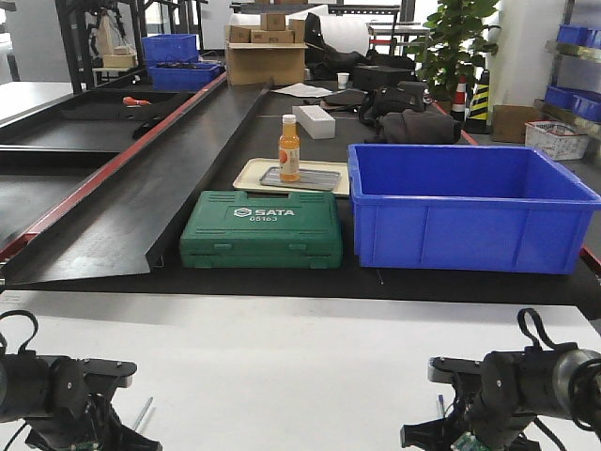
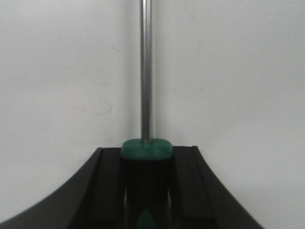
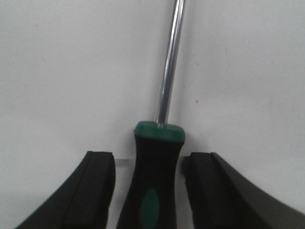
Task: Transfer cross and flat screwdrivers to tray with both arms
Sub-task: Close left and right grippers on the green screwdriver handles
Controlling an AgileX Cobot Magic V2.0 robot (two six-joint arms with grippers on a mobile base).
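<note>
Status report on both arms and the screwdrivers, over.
Left gripper shut on left screwdriver. Right gripper open, jaws astride right screwdriver. Tray behind toolbox, bottle standing in it.

A white surface (image 1: 300,366) is filling the lower part of the front view, and two tools are showing low against it: the lower-left screwdriver (image 1: 143,412) and the lower-right screwdriver (image 1: 439,404), each seen only as a thin shaft. Beyond it a black surface (image 1: 282,282) is carrying a green tool case (image 1: 261,228) at centre, a blue bin (image 1: 470,235) just beside it to the right, a cream tray (image 1: 246,176) behind the case, and farther up, a white box (image 1: 315,120).
</note>
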